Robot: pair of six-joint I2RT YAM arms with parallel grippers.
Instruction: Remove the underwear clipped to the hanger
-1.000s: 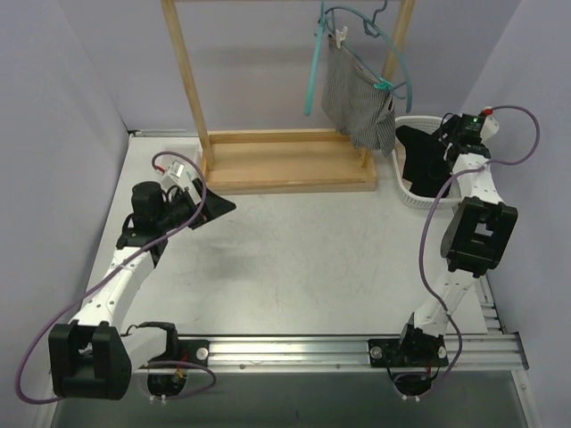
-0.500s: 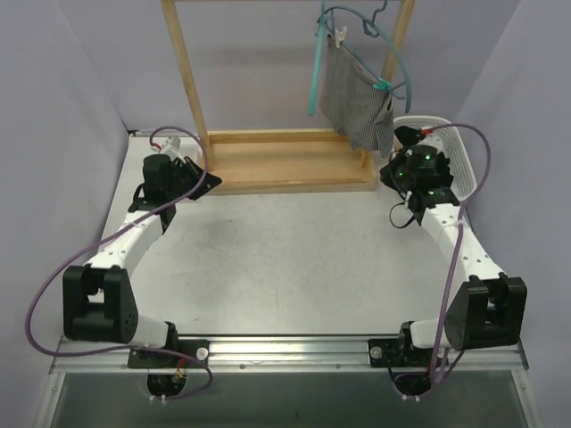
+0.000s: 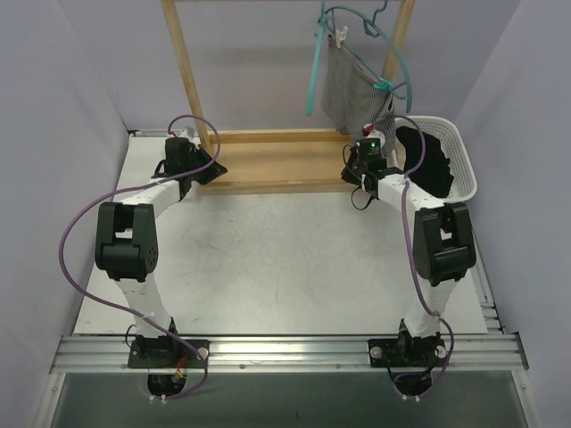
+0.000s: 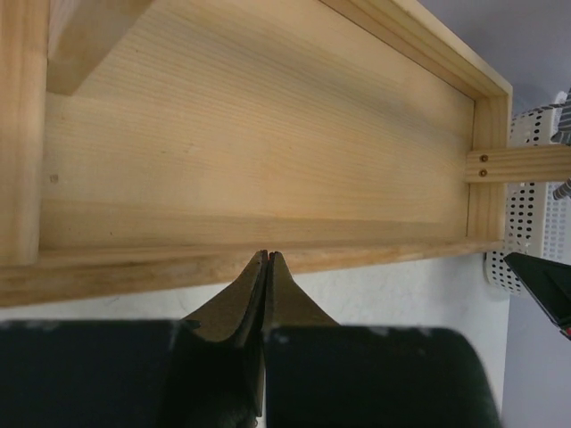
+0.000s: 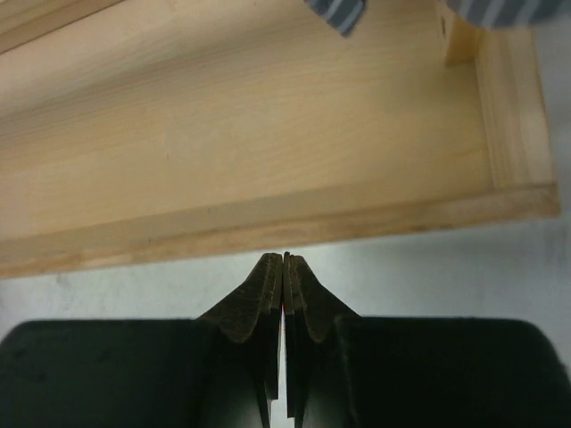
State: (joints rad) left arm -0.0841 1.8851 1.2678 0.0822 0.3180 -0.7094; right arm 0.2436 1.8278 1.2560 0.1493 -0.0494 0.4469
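Note:
The grey striped underwear (image 3: 351, 91) hangs clipped to a teal hanger (image 3: 399, 55) on the wooden stand (image 3: 189, 67). Its lower edge shows at the top of the right wrist view (image 5: 340, 12). The black underwear (image 3: 425, 161) lies in the white basket (image 3: 462, 153). My left gripper (image 3: 219, 169) (image 4: 267, 255) is shut and empty at the left front edge of the stand's base (image 4: 268, 152). My right gripper (image 3: 351, 171) (image 5: 284, 258) is shut and empty at the right front edge of the base (image 5: 268, 160), below the hanging pair.
The stand's base tray (image 3: 285, 163) and its two uprights fill the back of the table. The basket (image 4: 528, 214) sits just right of the tray. Purple walls close in on the left, back and right.
Both arms swung in to the stand's front edge, the right one coming away from the basket. Both grippers went from open to shut, holding nothing.

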